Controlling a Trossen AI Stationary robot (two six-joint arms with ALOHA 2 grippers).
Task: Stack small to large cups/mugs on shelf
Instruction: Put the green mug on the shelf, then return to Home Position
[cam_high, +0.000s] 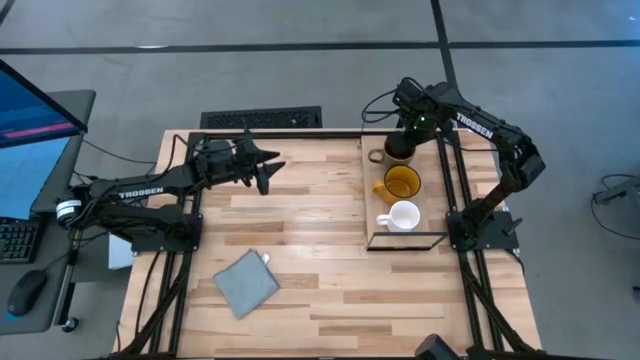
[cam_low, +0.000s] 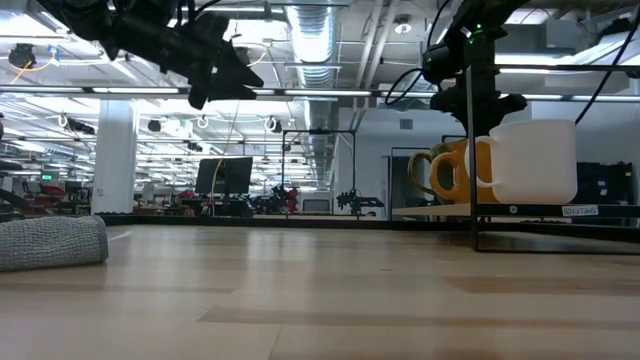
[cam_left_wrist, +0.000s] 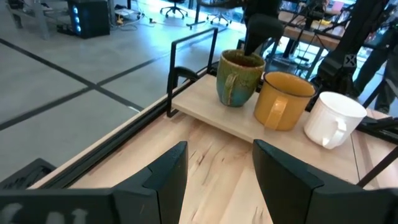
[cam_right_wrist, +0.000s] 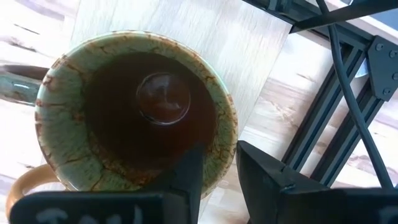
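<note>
My right end effector (cam_right_wrist: 217, 171) was directly above the dark brown-olive mug (cam_high: 397, 151), at the far end of the shelf (cam_high: 372, 215). One finger (cam_right_wrist: 189, 171) sat inside the mug's mouth and the other outside, so the rim lay between them. Whether they pressed on the rim or merely straddled it, I could not tell. The mug stood upright on the board, its handle turned away from the shelf's right side.

Next along the shelf stood the amber-yellow mug (cam_high: 402, 183), just beside the dark one. The white mug (cam_high: 403, 215) came after it, toward the near end. All three were upright in one row on the light board, handles to the left in the high view. In the low view the white mug (cam_low: 533, 160) covered much of the amber one behind it.

My left end effector (cam_left_wrist: 214, 171) hung above the bench (cam_high: 300, 215), well apart from the shelf, fingers parted with nothing between them. It faced the three mugs across bare wood.

A grey-blue folded cloth (cam_high: 246, 283) lay on the near left part of the bench, apart from everything else. A keyboard (cam_high: 261, 119) sat beyond the bench's far edge.
</note>
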